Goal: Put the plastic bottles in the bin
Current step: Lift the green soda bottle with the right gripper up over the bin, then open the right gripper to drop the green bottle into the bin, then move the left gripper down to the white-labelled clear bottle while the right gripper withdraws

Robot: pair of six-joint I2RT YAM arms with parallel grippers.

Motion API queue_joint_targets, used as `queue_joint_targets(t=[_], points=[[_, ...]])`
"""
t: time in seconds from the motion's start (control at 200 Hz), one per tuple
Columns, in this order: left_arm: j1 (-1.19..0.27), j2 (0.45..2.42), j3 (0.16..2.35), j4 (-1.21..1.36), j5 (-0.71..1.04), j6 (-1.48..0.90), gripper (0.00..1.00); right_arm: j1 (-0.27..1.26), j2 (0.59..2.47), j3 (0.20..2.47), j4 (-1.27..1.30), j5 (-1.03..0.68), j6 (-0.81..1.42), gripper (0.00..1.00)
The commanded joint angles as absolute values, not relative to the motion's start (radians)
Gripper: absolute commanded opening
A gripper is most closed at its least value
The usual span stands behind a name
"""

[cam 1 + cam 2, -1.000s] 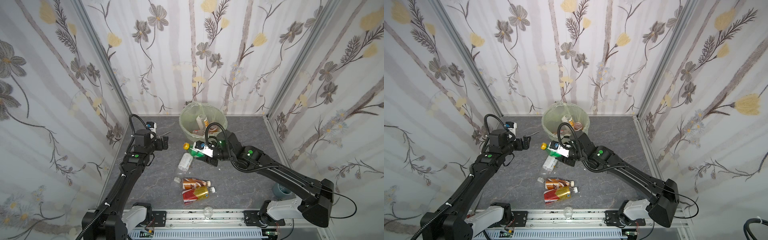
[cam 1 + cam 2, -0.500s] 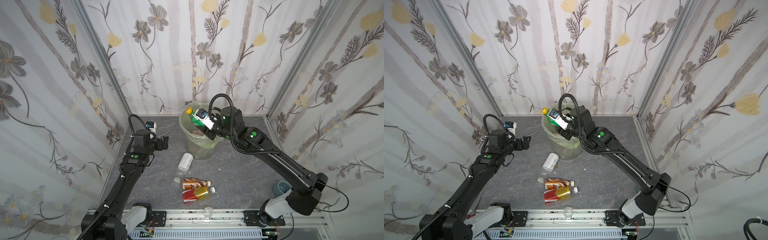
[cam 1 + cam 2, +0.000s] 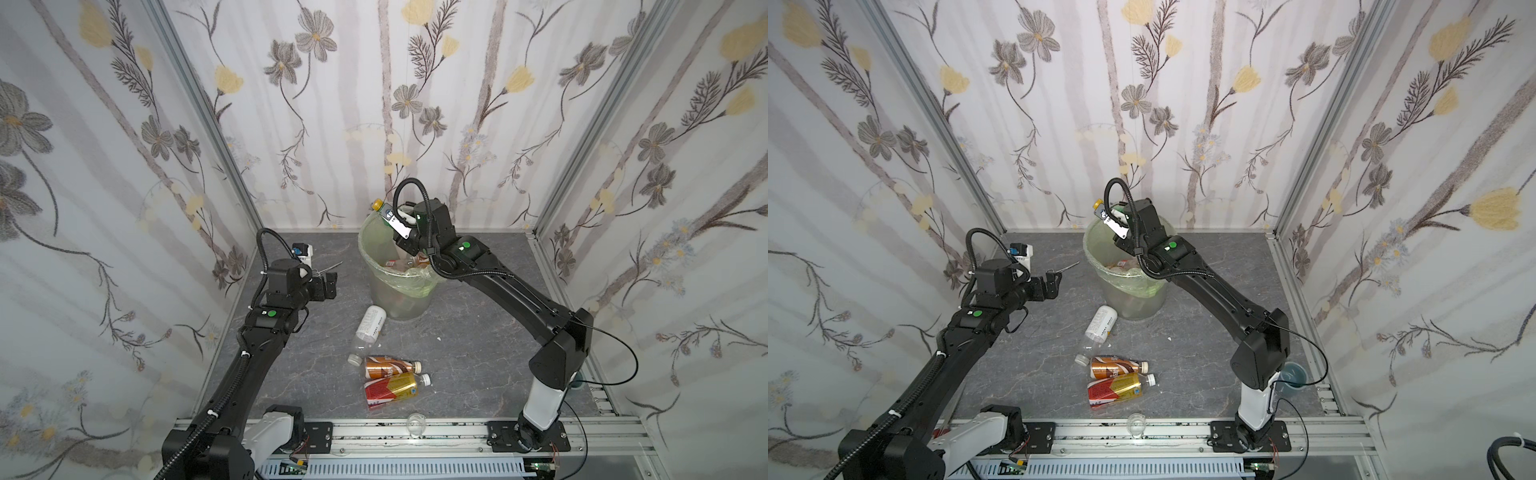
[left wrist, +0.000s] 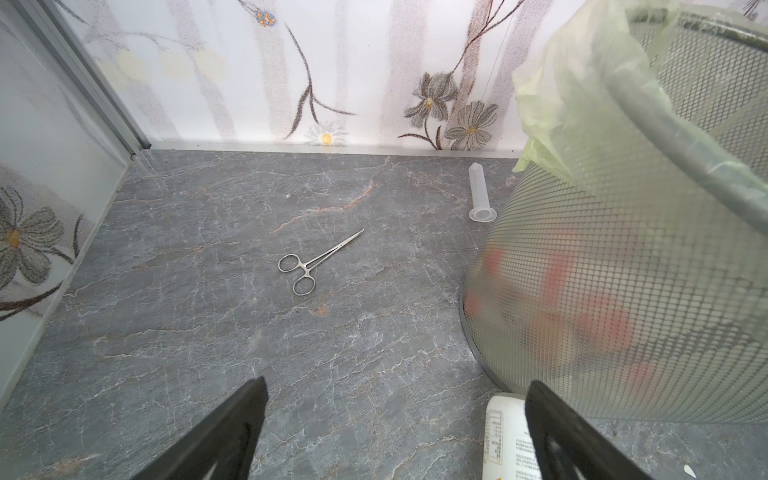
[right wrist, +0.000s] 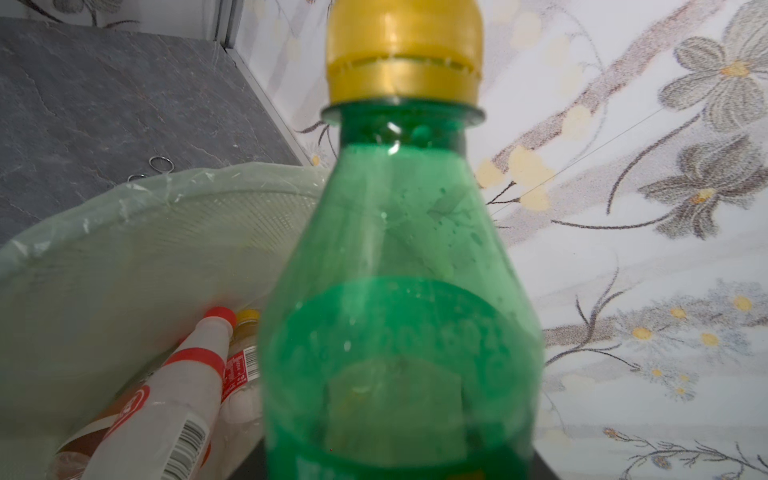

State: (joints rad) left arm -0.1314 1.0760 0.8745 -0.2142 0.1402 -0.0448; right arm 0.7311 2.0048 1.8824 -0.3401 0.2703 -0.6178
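Near the back wall of the tabletop (image 3: 478, 332) stands the bin (image 3: 399, 291), its green liner folded over the rim to hold the mouth wide. Several bottles (image 5: 187, 374) already lie inside.

Above the bin's far rim the right end effector (image 3: 406, 232) is clamped on the green bottle (image 5: 399, 291). The cap tilts up and out past the rim. I judge the bottle is carried this high to clear the bin's tall wall, so that letting go would drop it in.

To the bin's left in both top views, near its base, the left end effector (image 4: 395, 436) hangs with jaws spread wide and empty, probably waiting its turn.

Just in front of the bin's base lies a white-labelled bottle (image 3: 370, 326). Farther in front lie a brown-orange bottle (image 3: 388, 366) and a red-gold bottle (image 3: 392, 388), side by side and seemingly touching.
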Motion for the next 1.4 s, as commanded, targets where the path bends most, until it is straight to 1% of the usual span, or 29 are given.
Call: queue_joint_targets(t=[0.0,0.175,0.355,0.42,0.52,0.735,0.845,1.129,1.394], points=[[-0.131,1.069,0.875,-0.192,0.146,-0.037,0.99,0.728,2.037,1.906,-0.302,0.348,-0.722,0.47],[-0.130,1.069,0.876,-0.192,0.146,-0.035,0.99,0.709,2.058,1.912,-0.274,0.330,-0.737,0.48],[-0.130,1.066,0.875,-0.192,0.146,-0.035,0.99,0.706,2.103,1.937,-0.262,0.346,-0.773,0.51],[-0.130,1.065,0.874,-0.192,0.147,-0.035,0.99,0.703,2.113,1.944,-0.258,0.344,-0.773,0.54],[-0.130,1.064,0.874,-0.191,0.149,-0.035,0.99,0.700,2.118,1.947,-0.235,0.351,-0.765,0.64],[-0.130,1.065,0.874,-0.191,0.156,-0.035,0.99,0.696,2.099,1.950,-0.234,0.345,-0.735,0.74],[-0.131,1.065,0.874,-0.191,0.160,-0.035,0.99,0.692,2.090,1.948,-0.242,0.338,-0.722,0.76],[-0.130,1.067,0.874,-0.191,0.171,-0.035,0.99,0.687,2.036,1.946,-0.265,0.308,-0.640,0.77],[-0.133,1.080,0.873,-0.192,0.289,-0.026,0.99,0.681,1.913,1.900,-0.289,0.251,-0.498,0.76]])
